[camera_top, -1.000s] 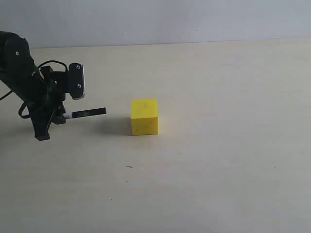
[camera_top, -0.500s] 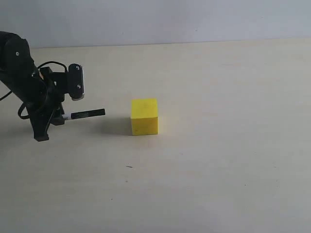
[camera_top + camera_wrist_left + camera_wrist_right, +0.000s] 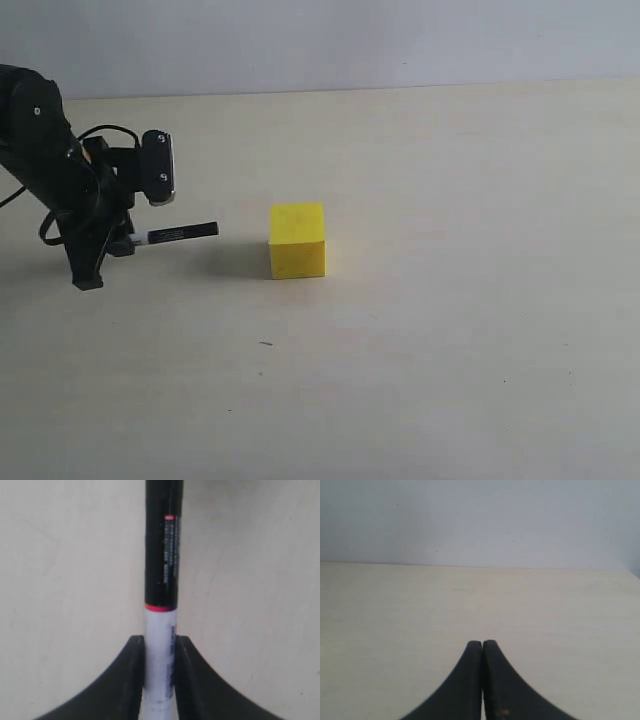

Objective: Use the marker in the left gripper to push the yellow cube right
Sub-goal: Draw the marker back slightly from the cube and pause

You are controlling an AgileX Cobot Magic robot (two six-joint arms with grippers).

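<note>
Exterior view: a yellow cube (image 3: 297, 241) sits on a pale tabletop (image 3: 450, 320). Left of the cube, the left gripper (image 3: 128, 241) grasps a marker (image 3: 180, 233). The marker lies roughly level, with its black end pointing at the cube's left face. A strip of bare tabletop separates the tip from the cube. This looks like the approach step, with no contact made and the push not yet begun. The next move calls for carrying the marker rightward, low and aimed at the middle of that face, so the cube slides instead of turning.

Left wrist view: the left gripper's jaws pinch the marker's white barrel, and the black section juts out past them. The cube is out of frame.

Right wrist view: the right gripper (image 3: 482, 649) is clenched on nothing, its jaws pressed together above bare tabletop. No cube shows here.
</note>
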